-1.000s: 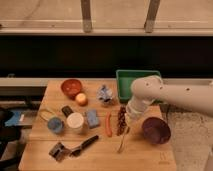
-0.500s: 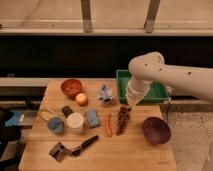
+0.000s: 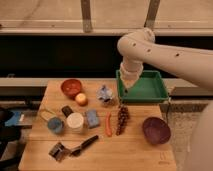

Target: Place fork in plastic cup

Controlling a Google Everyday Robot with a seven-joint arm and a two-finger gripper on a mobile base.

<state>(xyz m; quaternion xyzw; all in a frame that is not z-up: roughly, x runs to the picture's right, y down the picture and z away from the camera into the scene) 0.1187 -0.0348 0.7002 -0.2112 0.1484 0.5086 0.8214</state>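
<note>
On wooden table (image 3: pixel 135 155): small blue plastic cup (image 3: pixel 55 125) front-left, wider cream-white cup (image 3: pixel 75 122) just right of it, orange carrot (image 3: pixel 108 124) then dark grape bunch (image 3: pixel 122 119) further right. The pincer (image 3: pixel 126 91) hangs over left edge of green rectangular tray (image 3: pixel 150 87), behind the grapes.

Bench (image 3: pixel 135 150), one: rectangular top of pale wood. Behind it ran a low grey ledge (image 3: pixel 25 85). Above that was a dark recess (image 3: pixel 60 55), then a pale sill (image 3: pixel 50 31) carrying two grey metal uprights (image 3: pixel 86 15). Speckled grey floor (image 3: pixel 178 118) lay at right. Light was dim and even. One pincer (image 3: pixel 126 91) hung above the bench's far edge.
</note>
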